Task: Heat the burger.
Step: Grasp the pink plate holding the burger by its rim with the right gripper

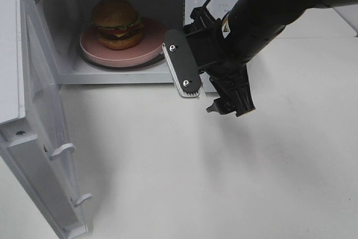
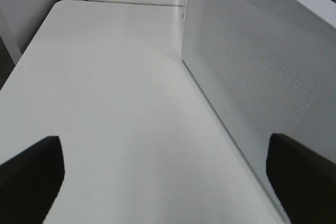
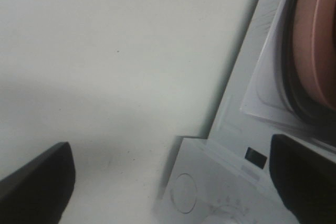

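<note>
Burger [image 1: 116,22] on pink plate [image 1: 92,48] inside open microwave [image 1: 168,4] — right gripper [image 1: 210,98] at the burger's 4 o'clock, fingers apart; left gripper [image 2: 166,174] likewise spread.

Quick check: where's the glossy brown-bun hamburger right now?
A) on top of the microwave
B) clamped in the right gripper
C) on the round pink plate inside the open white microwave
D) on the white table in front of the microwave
C: the burger sits on the round pink plate inside the white microwave, whose door stands open; the right gripper is open and empty outside it.
</note>
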